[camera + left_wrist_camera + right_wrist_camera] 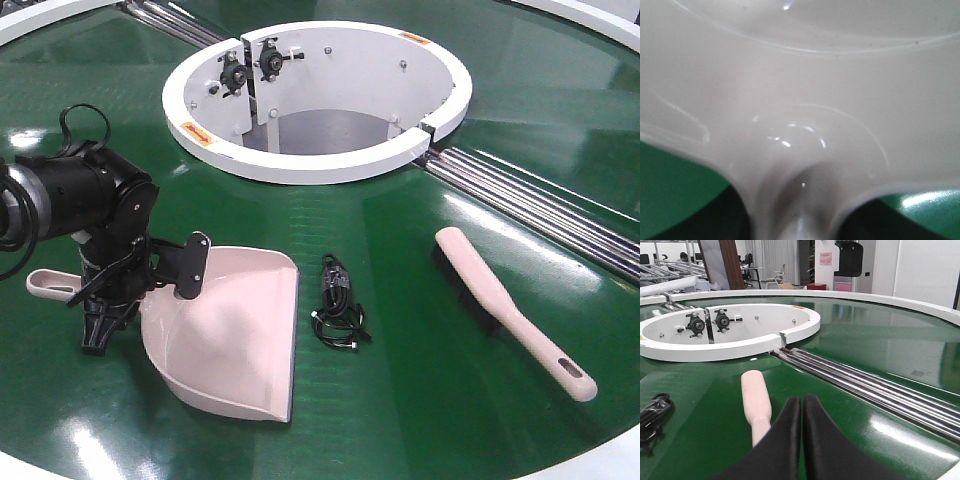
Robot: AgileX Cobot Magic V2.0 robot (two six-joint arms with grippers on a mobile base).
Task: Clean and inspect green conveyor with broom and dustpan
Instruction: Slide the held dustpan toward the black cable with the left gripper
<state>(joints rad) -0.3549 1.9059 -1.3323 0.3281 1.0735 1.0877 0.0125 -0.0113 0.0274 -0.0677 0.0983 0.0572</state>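
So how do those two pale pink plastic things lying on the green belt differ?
The pale pink plastic dustpan is a broad, shallow scoop; the pale pink plastic hand broom is slim and narrow. The broom has dark bristles under its wider end; the dustpan has none. The robot's left fingers sit at the dustpan's handle, while the broom lies free. Both rest flat on the glossy green conveyor.

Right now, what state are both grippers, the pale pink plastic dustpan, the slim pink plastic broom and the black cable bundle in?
Pale pink plastic dustpan: flat on the green conveyor, empty.
Slim pink plastic broom: lying on the belt, ungripped.
Black cable bundle: loose beside the dustpan.
Left gripper: astride the dustpan handle; clamp unclear.
Right gripper: shut, holding nothing.
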